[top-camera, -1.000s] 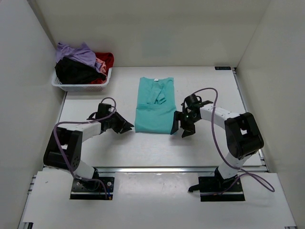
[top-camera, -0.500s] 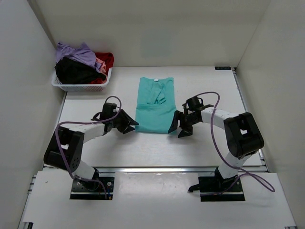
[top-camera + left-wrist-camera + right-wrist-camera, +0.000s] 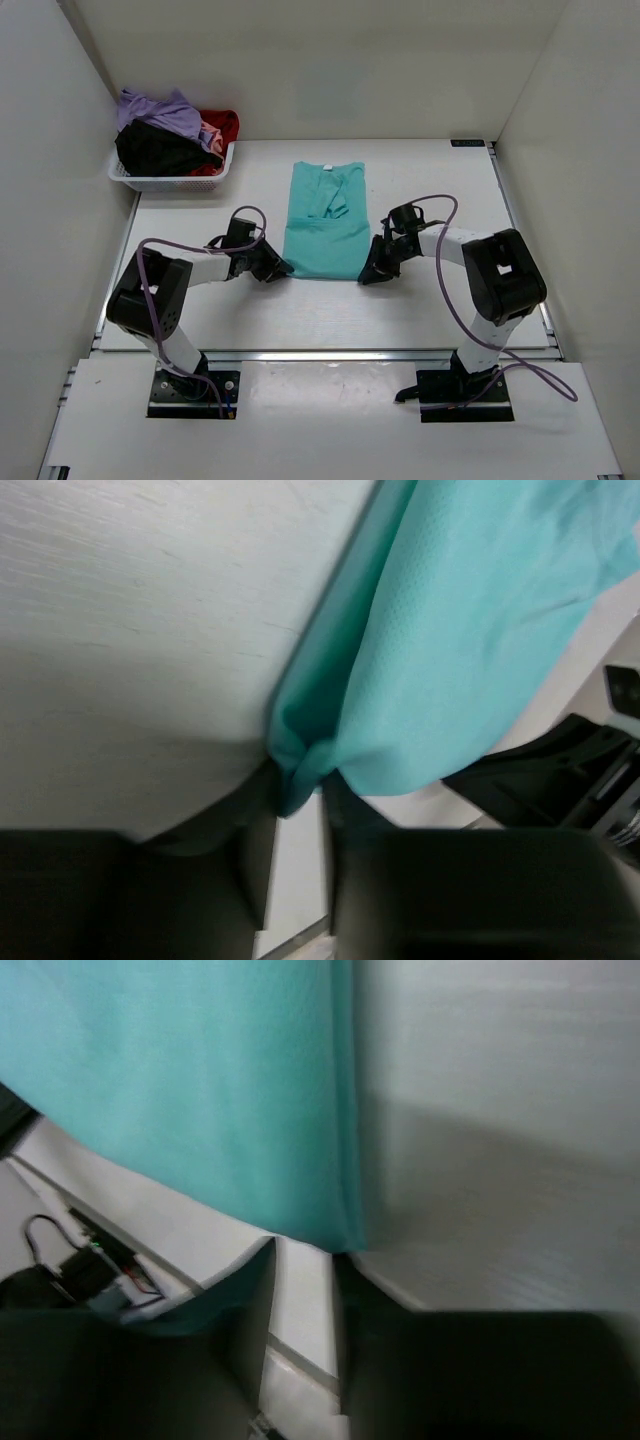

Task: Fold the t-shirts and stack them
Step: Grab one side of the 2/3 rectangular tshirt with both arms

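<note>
- Nearest, both arm bases are bolted to a mounting rail [image 3: 320, 355] along the near edge of the desk [image 3: 430, 185], and each arm reaches in low towards the middle.
- The left claw [image 3: 278, 268] is at the near left hem corner of the teal t-shirt [image 3: 325, 225]. Its wrist view shows the cloth bunched and pinched in a narrow gap between the two fingers.
- The right claw [image 3: 368, 272] is at the near right hem corner. Its fingers stand narrow with bare desk showing between them and the cloth corner is right at their tips. I cannot tell whether it has hold of the fabric.
- The teal t-shirt lies flat mid-desk as a long rectangle, sleeves turned in over the chest and collar at the far end.
- The step in hand looks like the lengthwise fold: grip both hem corners, then carry them to the collar.
- The next move calls for a sure pinch on the right side, then an even lift from both arms so the hem travels square without dragging the lower layer.
- Further back, at the far left corner, a white slotted basket [image 3: 165, 183] holds a heap: lavender shirt [image 3: 160, 108], black shirt [image 3: 160, 148], pink shirt [image 3: 208, 133] and red shirt [image 3: 225, 125], none folded yet.
- The desk is pale and matte, boxed in by plain white walls [image 3: 330, 70].
</note>
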Controlling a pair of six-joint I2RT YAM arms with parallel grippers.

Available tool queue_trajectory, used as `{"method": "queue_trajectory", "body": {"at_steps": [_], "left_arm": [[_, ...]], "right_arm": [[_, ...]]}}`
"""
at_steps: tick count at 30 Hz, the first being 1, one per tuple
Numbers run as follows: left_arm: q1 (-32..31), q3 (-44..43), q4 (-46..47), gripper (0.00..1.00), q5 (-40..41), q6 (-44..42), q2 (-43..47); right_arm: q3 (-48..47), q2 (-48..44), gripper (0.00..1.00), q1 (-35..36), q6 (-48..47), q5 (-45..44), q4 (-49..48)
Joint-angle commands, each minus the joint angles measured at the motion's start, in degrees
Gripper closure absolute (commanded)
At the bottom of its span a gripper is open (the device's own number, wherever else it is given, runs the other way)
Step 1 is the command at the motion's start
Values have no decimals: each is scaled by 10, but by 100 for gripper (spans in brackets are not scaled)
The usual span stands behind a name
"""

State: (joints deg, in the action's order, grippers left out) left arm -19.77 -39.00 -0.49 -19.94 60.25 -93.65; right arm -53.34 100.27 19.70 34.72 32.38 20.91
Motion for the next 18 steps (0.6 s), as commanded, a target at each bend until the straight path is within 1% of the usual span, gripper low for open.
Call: {"method": "queue_trajectory", "body": {"at_steps": [1,2,3,5,6,8,10,12,15,18], "left_arm": [[0,6,-2,72,32,-6,-14],[1,9,-2,83,29,-8,-15],[4,15,0,93,28,-10,-8],[8,28,-14,100,18,-17,5],[11,38,-19,100,10,-24,16],[15,54,-65,100,0,-40,40],[15,77,-99,100,-12,-67,86],[7,102,-122,100,-8,-76,122],[3,156,-124,100,-8,-42,206],[0,197,-116,100,-18,-21,245]], "right_arm": [[3,19,91,-2,3,-24,-14],[4,17,97,1,-1,-26,-15],[6,17,100,0,-7,-25,-11],[11,10,100,1,-13,-26,-3],[12,5,100,2,-18,-28,0],[30,-9,100,9,-22,-30,13],[52,-44,100,25,-27,-33,26],[86,-73,100,36,-19,-35,24],[119,-114,100,56,12,-29,18],[147,-141,100,76,37,-27,9]]}}
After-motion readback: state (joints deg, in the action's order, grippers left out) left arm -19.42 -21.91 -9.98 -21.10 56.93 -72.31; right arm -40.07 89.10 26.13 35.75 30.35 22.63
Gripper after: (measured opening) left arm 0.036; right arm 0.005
